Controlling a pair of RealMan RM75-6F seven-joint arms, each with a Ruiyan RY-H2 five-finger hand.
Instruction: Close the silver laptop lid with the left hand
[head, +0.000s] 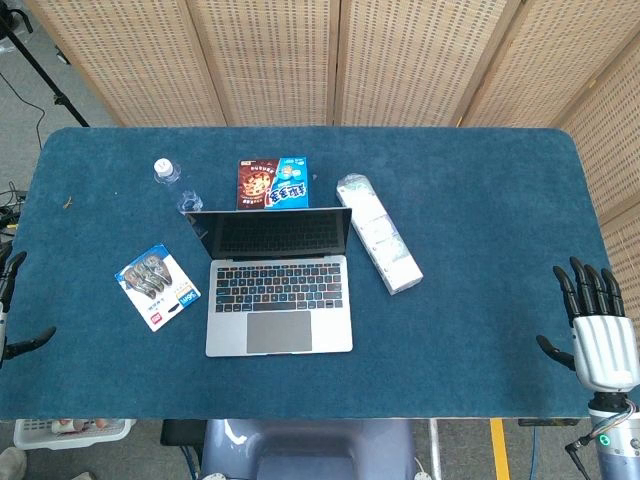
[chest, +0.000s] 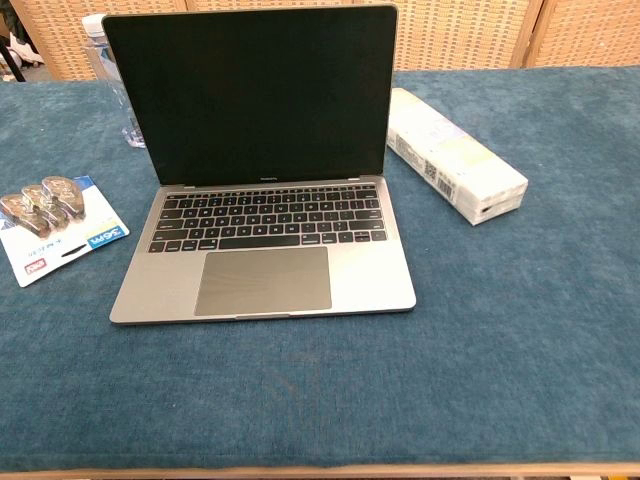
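Observation:
The silver laptop stands open in the middle of the blue table, its lid upright and its screen dark. Only the dark fingers and a pale sliver of my left hand show at the far left edge of the head view, spread apart and holding nothing, well to the left of the laptop. My right hand hovers at the table's right front, fingers spread and empty. The chest view shows neither hand.
A cookie box lies just behind the lid. A clear water bottle stands to its left. A pack of tape rolls lies left of the laptop, and a long white package lies to its right.

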